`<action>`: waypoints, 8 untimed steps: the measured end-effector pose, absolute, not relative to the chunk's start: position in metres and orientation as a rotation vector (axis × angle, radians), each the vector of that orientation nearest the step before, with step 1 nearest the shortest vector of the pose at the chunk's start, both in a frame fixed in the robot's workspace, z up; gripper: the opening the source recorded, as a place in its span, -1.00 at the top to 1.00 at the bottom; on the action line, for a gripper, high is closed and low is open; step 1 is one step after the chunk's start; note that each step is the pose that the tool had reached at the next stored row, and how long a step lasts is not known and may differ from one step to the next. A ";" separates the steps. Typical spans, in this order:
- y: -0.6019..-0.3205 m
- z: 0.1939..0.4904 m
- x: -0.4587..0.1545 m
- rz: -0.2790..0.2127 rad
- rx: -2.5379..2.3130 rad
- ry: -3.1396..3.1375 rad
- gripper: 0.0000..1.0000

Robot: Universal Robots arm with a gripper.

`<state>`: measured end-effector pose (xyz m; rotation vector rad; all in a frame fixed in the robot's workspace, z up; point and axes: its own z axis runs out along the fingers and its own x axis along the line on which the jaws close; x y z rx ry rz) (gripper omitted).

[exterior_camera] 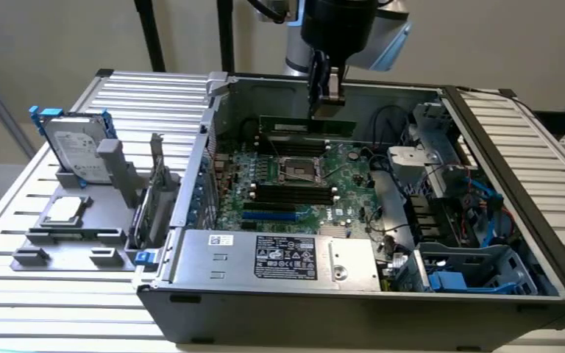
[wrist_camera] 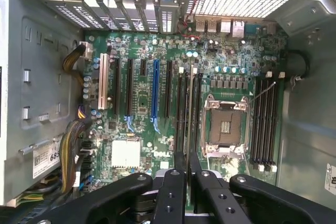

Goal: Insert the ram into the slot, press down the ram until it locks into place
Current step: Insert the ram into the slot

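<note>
Open for work: a computer case lies on its side on a slatted table. A hard drive stands in a grey holder toward the table's edge at the exterior view's left. Inside the case we see the green motherboard face up. Over it, toward the case's far wall, the gripper hangs pointing straight down. Its fingers are pinched nearly together on the upper edge of the ram, which is carried on edge, clear of the board and not yet seated. The ram's long axis runs across the exterior view, parallel to the bank of sockets beneath. In the wrist view the stick shows edge-on ahead of the gripper. It lines up along that bank, which lies between the CPU socket and the blue socket. We take the slot to be one of the bank, though we cannot tell which. By our reading the slot lies directly below the gripper, so what separates the two is height, not heading.
</note>
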<state>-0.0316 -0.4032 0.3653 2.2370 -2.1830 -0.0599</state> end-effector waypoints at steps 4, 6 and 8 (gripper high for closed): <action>-0.403 0.358 -0.038 -0.060 2.231 -2.190 0.73; -0.403 0.354 -0.039 -0.060 2.230 -2.190 0.73; -0.403 0.351 -0.039 -0.060 2.231 -2.190 0.73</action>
